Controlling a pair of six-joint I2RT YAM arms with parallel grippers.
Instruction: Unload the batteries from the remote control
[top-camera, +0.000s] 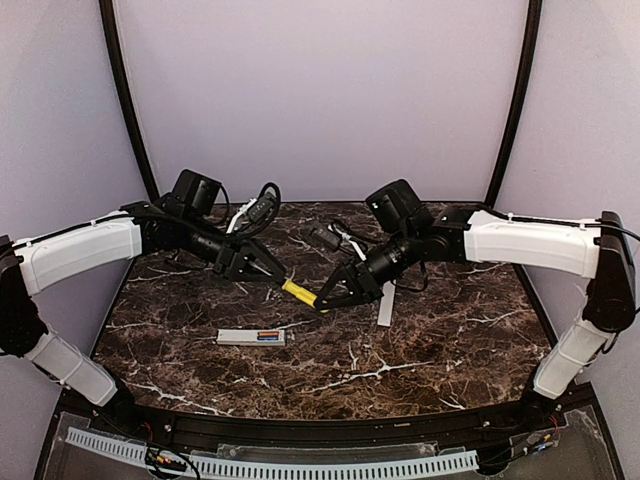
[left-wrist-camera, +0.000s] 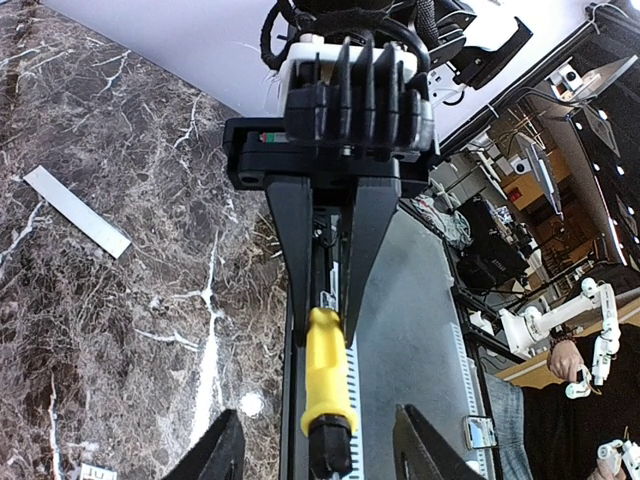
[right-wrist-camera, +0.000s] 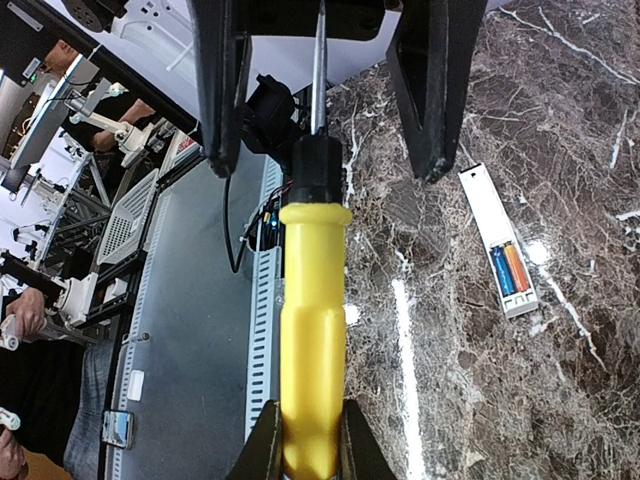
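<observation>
Marble table (top-camera: 430, 365): remote control (top-camera: 252, 337) (open), cover (top-camera: 386, 309)

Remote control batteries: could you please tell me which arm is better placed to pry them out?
Right: the right gripper clamps the screwdriver handle, while the left gripper is open around the shaft.

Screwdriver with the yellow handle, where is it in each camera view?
Top external: screwdriver near the centre, slanting.
Left wrist: screwdriver at lower centre, yellow handle upright in the frame.
Right wrist: screwdriver in the middle, handle reaching the bottom edge.
Shared landmark: the dark marble table, in all three.
</observation>
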